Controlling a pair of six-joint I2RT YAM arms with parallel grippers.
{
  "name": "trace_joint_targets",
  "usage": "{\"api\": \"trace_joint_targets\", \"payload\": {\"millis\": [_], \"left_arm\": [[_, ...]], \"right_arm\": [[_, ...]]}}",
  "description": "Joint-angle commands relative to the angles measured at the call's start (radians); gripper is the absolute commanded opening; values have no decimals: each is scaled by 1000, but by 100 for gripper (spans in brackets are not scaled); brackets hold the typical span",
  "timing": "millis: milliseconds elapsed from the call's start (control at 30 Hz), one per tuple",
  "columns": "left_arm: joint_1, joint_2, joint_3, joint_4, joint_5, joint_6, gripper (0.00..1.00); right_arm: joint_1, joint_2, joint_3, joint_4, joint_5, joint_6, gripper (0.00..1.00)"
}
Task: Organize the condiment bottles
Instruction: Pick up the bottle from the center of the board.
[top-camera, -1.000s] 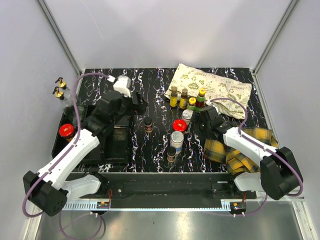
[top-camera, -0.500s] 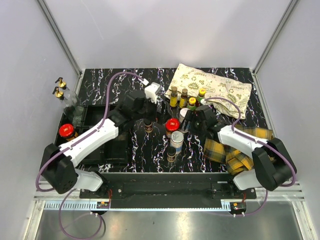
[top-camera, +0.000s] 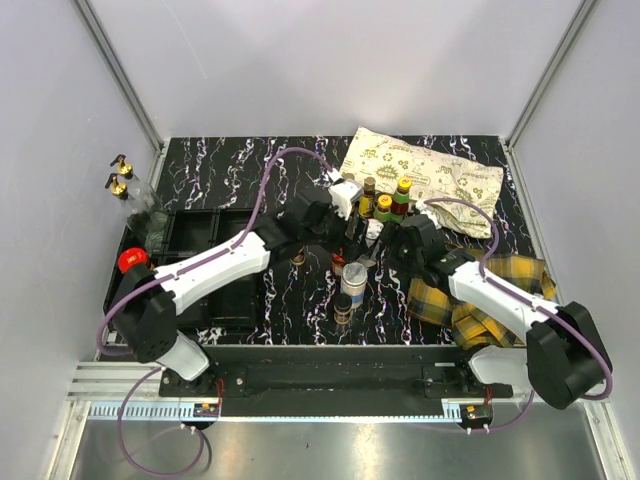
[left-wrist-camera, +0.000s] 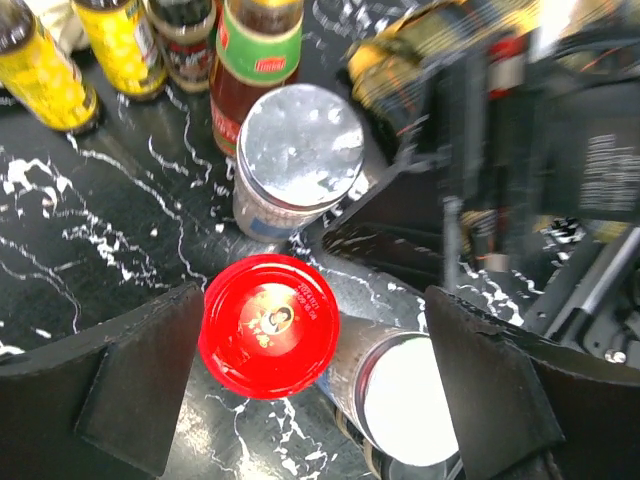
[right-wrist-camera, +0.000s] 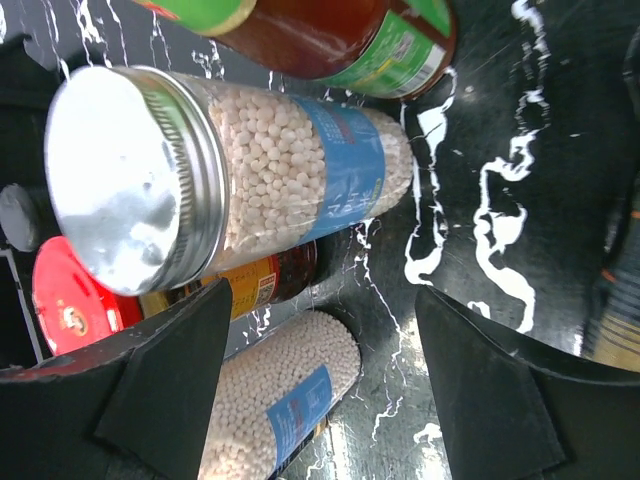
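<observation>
I'm watching a red-lidded jar (left-wrist-camera: 268, 322) standing upright on the surface, with a silver-lidded shaker (left-wrist-camera: 300, 150) just behind it and a second shaker (left-wrist-camera: 405, 395) just beside it. Both shakers are showing white pellets and blue labels. Behind them a row is standing: two yellow sauce bottles (left-wrist-camera: 40, 75), a dark-labelled bottle (left-wrist-camera: 185, 40) and a green-labelled red sauce bottle (left-wrist-camera: 255, 60). A tiny dark bottle (top-camera: 343, 305) is standing nearest me. A second red-lidded jar (top-camera: 131, 260) is sitting far left, with two gold-capped clear bottles (top-camera: 119, 187) beyond it.
</observation>
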Motion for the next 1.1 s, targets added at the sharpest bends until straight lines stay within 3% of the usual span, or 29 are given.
{"api": "trace_joint_targets", "payload": {"millis": [0,200,667,1067], "left_arm": [[-10,49,75,-58,-142,-5,93],[-25,84,114,-117,-250,-30,92],[-36,138,117,-118,-185,-33,90],[-37,166,122,-141,-211,-39,73]], "right_arm": [[8,-63,1,-60,77,10,84],[8,-109,-2,-98,106,7,85],[8,-127,-19,-128,127,9,86],[8,-109,-16,-126,133,9,87]]}}
